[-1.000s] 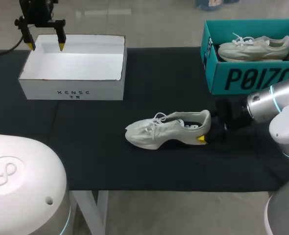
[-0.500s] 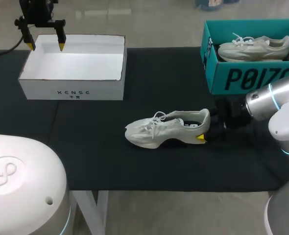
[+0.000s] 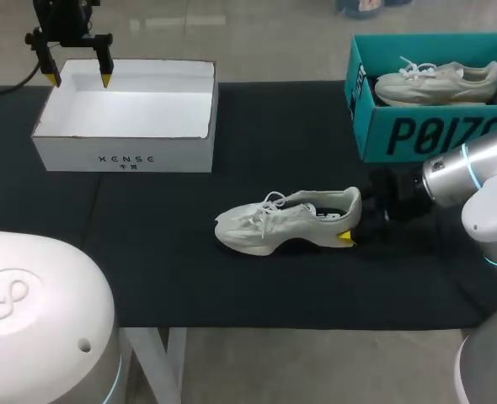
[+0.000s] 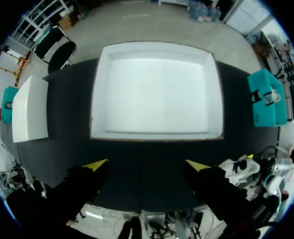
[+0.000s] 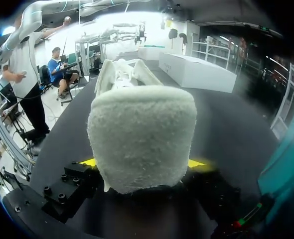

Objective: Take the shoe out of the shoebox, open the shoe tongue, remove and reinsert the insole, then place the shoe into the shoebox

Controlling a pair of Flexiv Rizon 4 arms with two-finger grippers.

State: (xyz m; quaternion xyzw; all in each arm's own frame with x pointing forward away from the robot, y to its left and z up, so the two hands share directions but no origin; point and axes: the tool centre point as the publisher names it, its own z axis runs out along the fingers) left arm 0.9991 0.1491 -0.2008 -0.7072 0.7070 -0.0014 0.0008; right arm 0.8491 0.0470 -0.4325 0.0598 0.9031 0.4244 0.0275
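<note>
A pale grey sneaker stands upright on the black mat, toe pointing left, laces loose. My right gripper is at its heel, one yellow tip showing below the heel. In the right wrist view the fuzzy heel fills the space between the fingers, with both yellow tips pressed against its sides, so the right gripper is shut on it. My left gripper hangs open above the front rim of the empty white shoebox. From the left wrist, that left gripper looks straight down at the shoebox.
A teal shoebox stands at the back right with a second pale sneaker inside. Black mat lies bare between the white box and the sneaker. The table's front edge runs just below the sneaker.
The right arm and the sneaker's heel edged slightly left early on, then held still. The left arm has not moved.
</note>
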